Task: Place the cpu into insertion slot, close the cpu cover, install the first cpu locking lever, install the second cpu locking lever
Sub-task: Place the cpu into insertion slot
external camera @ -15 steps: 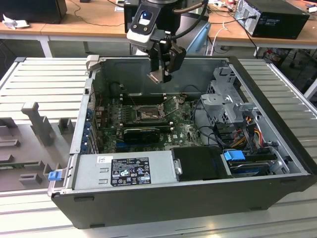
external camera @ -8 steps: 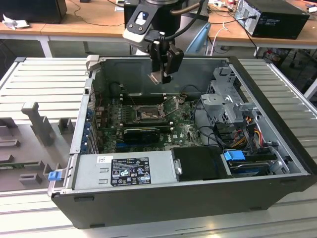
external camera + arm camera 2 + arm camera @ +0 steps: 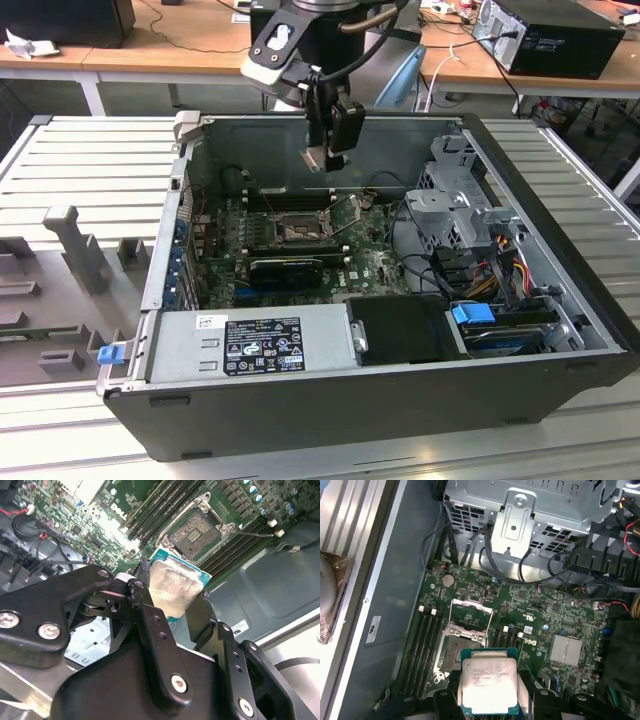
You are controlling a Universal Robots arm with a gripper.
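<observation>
Over the motherboard (image 3: 560, 615) | hand (image 3: 490, 694) gripping the cpu (image 3: 489, 680) | insertion slot (image 3: 457, 652) uncovered, cpu cover (image 3: 471, 611) raised

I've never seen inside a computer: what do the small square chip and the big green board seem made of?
The cpu: its top looks like pale brushed metal with a dull sheen, and its green rim suggests circuit-board laminate. The motherboard: probably rigid green laminate, matt, dotted with small soldered parts.
</observation>
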